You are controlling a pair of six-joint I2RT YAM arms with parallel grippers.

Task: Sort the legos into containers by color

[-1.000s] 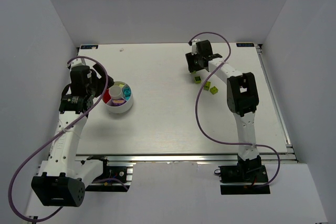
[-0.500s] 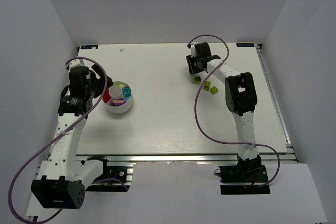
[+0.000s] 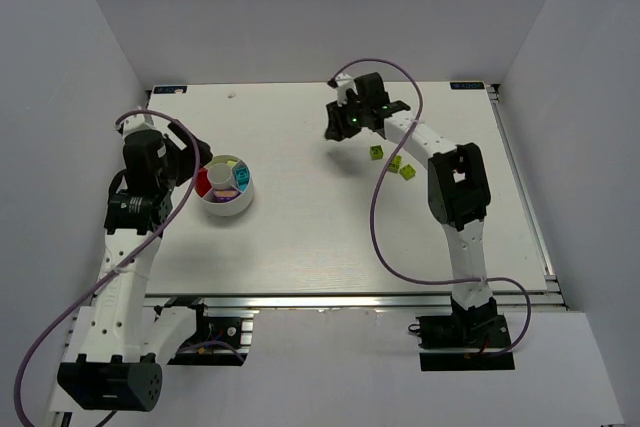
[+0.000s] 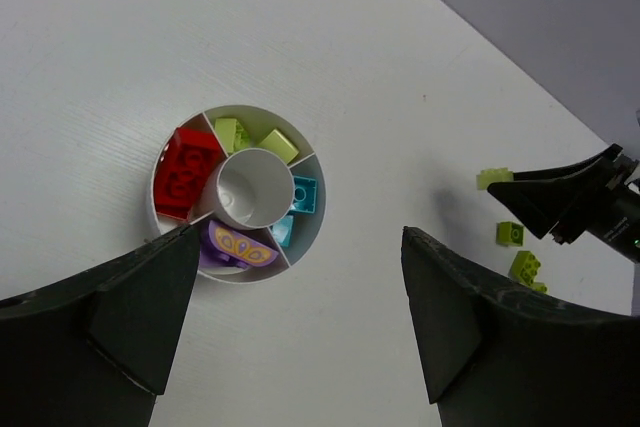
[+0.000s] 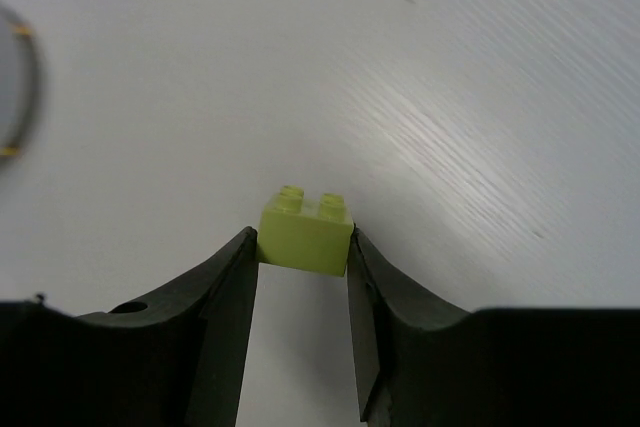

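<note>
My right gripper [image 5: 302, 249] is shut on a lime lego brick [image 5: 306, 233], held studs-up above the bare table. In the top view this gripper [image 3: 345, 127] hangs over the back middle of the table, left of three loose lime legos [image 3: 376, 152] [image 3: 395, 162] [image 3: 408, 171]. The round white dish [image 3: 228, 210] stands at the left. Its wedge containers hold a red brick [image 4: 187, 172], lime bricks [image 4: 255, 137], teal bricks [image 4: 302, 194] and a purple piece [image 4: 240, 245]. Just left of the dish and above it, my left gripper [image 4: 300, 317] stands open and empty.
The dish has an empty round cup [image 4: 250, 187] at its centre. In the left wrist view the right gripper's tip [image 4: 520, 192] shows beside two loose lime bricks [image 4: 510, 233]. Grey walls enclose the table on three sides.
The right gripper has shut on a lime brick, lifted it and moved left toward the table's middle. The left arm has shifted slightly, still open.
</note>
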